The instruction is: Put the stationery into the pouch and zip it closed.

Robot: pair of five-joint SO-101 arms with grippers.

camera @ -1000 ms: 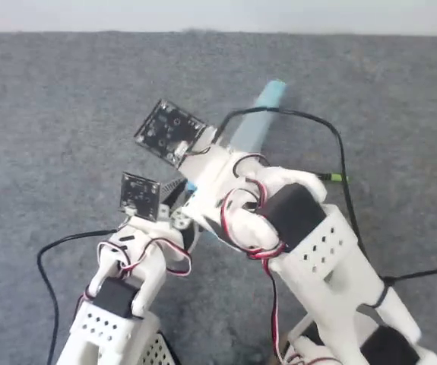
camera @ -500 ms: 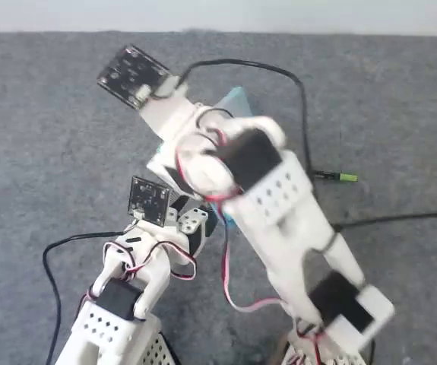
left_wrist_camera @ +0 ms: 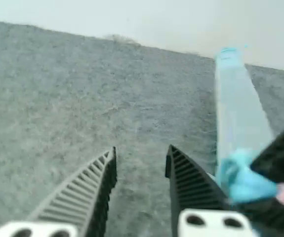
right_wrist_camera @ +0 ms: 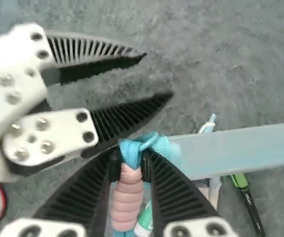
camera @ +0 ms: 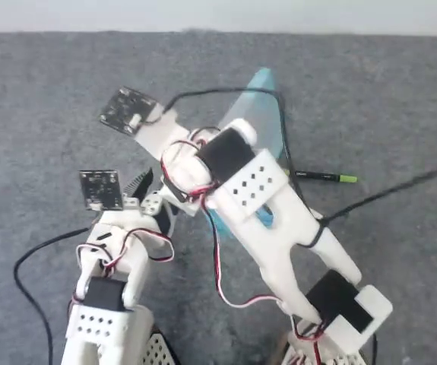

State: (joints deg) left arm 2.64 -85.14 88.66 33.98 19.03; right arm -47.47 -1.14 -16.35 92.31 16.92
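L gripper (left_wrist_camera: 142,150) has been shifted toward table (camera: 43,91) left edge; jaws part open, empty. R gripper (right_wrist_camera: 131,154) is clamped on tab (right_wrist_camera: 138,144) of pouch (camera: 262,114); long axis is pointed at far edge.

The right arm (camera: 256,190) covers most of the pouch (camera: 260,103); just its far end shows, at one o'clock of the elbow. The pen (camera: 321,176) has its dark end under a cable (camera: 280,129). What the pink ribbed thing (right_wrist_camera: 127,197) in the right gripper (right_wrist_camera: 132,154) is, I cannot tell.
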